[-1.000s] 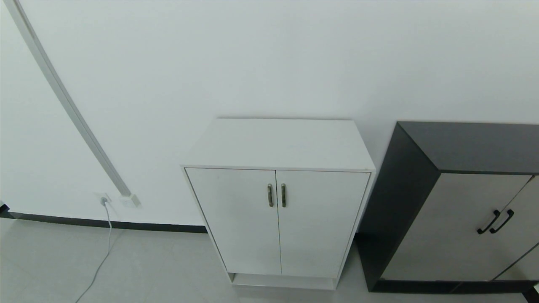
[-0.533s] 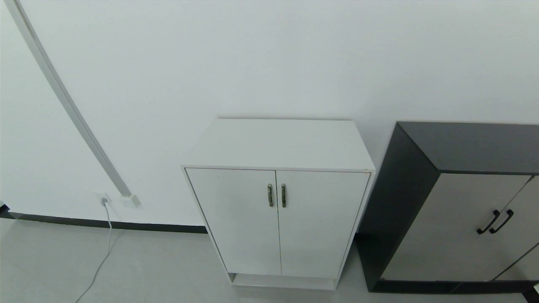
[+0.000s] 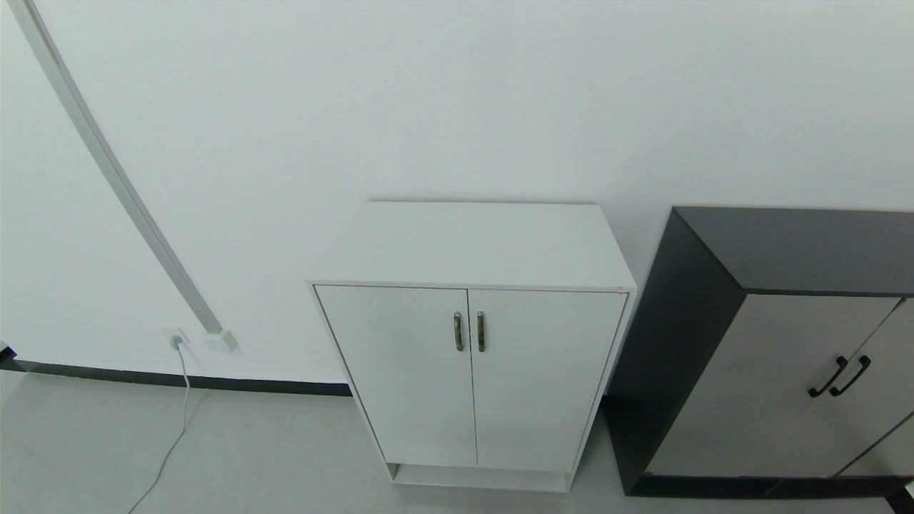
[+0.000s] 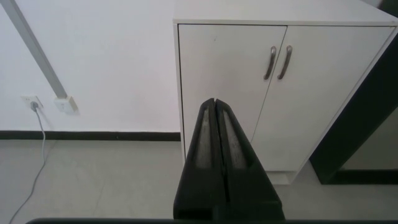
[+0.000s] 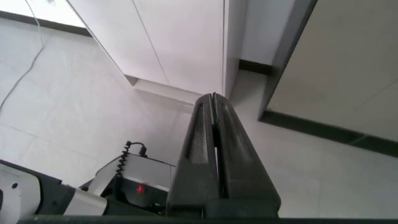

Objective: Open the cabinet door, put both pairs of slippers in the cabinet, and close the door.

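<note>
The white cabinet point(image 3: 471, 246) is standing against the wall, doors shut. The left gripper point(image 4: 215, 102) and right gripper point(image 5: 214, 96) are both pinching fully narrow, empty. I am judging the left nearer: it is facing the upright door handles point(image 3: 458, 331).

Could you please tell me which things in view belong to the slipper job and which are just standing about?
Job:
white cabinet, probably the one meant, doors shut
its handles
left gripper, shut
right gripper, shut

Standing about:
black cabinet
wall socket
cable
conduit
</note>
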